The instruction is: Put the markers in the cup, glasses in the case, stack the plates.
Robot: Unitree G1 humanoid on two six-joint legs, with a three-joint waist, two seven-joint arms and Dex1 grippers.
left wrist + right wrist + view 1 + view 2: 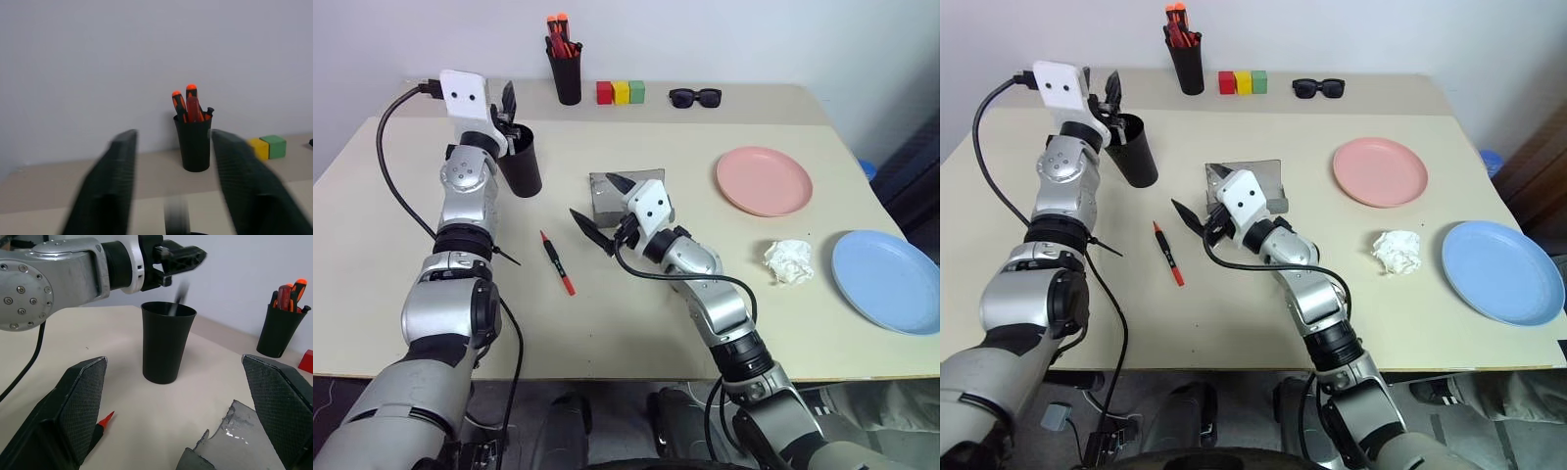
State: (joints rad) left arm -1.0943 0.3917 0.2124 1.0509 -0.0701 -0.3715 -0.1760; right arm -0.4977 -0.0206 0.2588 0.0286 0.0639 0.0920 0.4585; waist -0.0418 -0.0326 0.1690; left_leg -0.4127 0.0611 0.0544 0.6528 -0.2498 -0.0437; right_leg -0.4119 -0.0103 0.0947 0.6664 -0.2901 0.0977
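Cup [522, 162] sits at 10 o'clock on the tabletop [636, 323], left tool [178, 257] right over its mouth, fingers apart, a blurred marker [179, 296] below them. Red marker [557, 261] lies mid-tabletop by the right tool [600, 210], spread wide and empty.

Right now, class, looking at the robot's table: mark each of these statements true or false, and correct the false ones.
1. The left gripper is above the cup. True.
2. The red marker is inside the cup. False: it lies on the table, in front of the cup.
3. The pink plate is stacked on the blue plate. False: they lie apart, with a crumpled paper between them.
4. The right gripper is open. True.
5. The sunglasses lie in the case. False: they lie at the table's far edge, beside the coloured blocks.
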